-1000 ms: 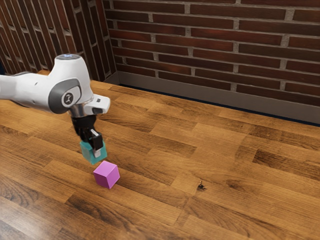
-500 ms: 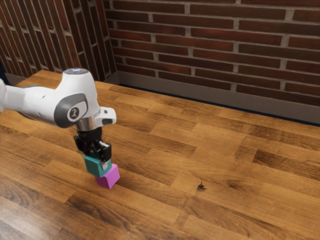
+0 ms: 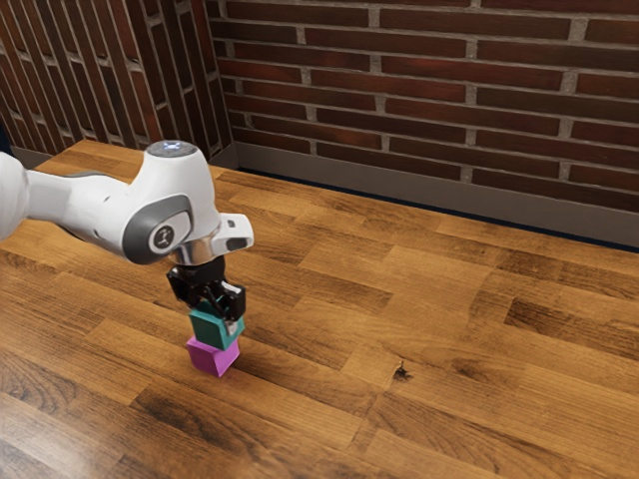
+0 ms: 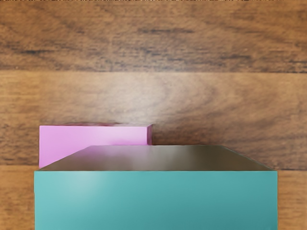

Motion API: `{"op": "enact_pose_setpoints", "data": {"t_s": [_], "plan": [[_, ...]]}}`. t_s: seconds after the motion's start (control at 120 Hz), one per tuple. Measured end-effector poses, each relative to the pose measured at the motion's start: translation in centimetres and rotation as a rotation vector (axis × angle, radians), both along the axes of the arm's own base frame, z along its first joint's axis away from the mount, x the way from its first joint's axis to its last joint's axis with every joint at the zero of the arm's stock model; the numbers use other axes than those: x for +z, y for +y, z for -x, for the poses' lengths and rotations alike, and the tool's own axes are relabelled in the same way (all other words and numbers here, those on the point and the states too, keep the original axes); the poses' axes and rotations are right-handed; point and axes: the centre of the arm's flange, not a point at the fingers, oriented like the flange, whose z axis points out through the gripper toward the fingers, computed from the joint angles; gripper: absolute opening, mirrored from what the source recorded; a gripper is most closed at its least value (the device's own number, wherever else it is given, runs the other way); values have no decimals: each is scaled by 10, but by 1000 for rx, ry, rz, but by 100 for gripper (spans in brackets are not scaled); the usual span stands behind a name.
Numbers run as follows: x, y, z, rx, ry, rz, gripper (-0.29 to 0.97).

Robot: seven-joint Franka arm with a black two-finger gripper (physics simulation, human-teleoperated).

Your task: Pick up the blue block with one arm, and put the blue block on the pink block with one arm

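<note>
Red brick wall behind; dark wood-plank table; grey baseboard

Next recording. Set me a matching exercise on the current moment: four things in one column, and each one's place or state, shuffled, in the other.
Things:
1. blue block
2. pink block
3. pincer
4. small dark speck

Places or states:
A. resting on the wooden table, under another block
B. shut on a block from two sides
C. held right over another block
D. alone on the wood, toward the exterior view's right of the blocks

Pairs: 1-C, 2-A, 3-B, 4-D
</note>
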Motion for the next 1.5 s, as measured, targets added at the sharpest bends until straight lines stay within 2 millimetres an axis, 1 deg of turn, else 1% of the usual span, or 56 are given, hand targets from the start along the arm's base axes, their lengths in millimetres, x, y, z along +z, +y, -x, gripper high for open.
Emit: {"op": "enact_pose_setpoints", "data": {"t_s": [0.258,0.5,0.725,0.925,1.117,1.225,1.3,1.5], "plan": [[1,-5,-1,14,-9,-2,37],[1,-6,-1,30,-12,-2,37],[1,-1,-2,46,-17,0,37],[2,8,-3,69,-20,0,37],[0,22,-4,97,-19,2,37],[-2,35,-4,120,-19,4,37],[-5,48,-5,142,-17,6,36],[-10,91,-2,221,-16,11,37]]}}
